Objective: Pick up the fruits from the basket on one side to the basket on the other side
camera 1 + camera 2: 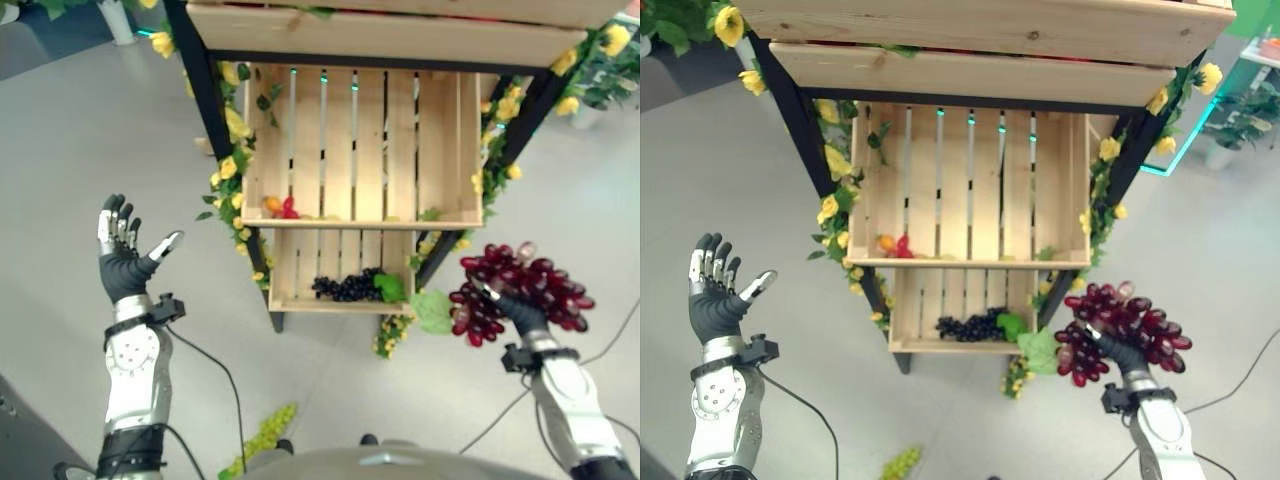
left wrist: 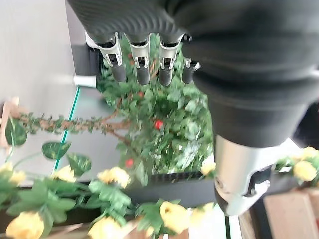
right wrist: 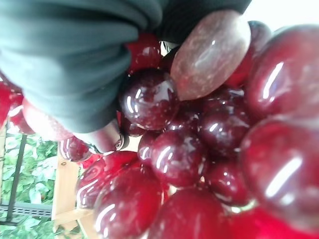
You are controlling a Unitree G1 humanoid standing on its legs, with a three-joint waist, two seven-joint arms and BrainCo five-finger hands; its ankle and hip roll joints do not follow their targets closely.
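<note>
My right hand point(image 1: 522, 318) is shut on a bunch of dark red grapes point(image 1: 520, 290), held in the air at the lower right, beside the wooden shelf. In the right wrist view the red grapes point(image 3: 199, 149) press close against the hand's cover. The middle wooden crate point(image 1: 365, 150) holds a small orange and red fruit point(image 1: 280, 207) in its front left corner. The lower crate point(image 1: 340, 275) holds a bunch of black grapes point(image 1: 345, 287) with a green leaf. My left hand point(image 1: 122, 252) is raised open at the left, palm facing inward, holding nothing.
The shelf's black frame point(image 1: 200, 90) is wound with yellow flowers and leaves point(image 1: 232, 170). A green grape bunch point(image 1: 262, 435) lies on the floor near me. A large green leaf point(image 1: 432, 310) hangs by the lower crate's right corner. Potted plants stand at the far right.
</note>
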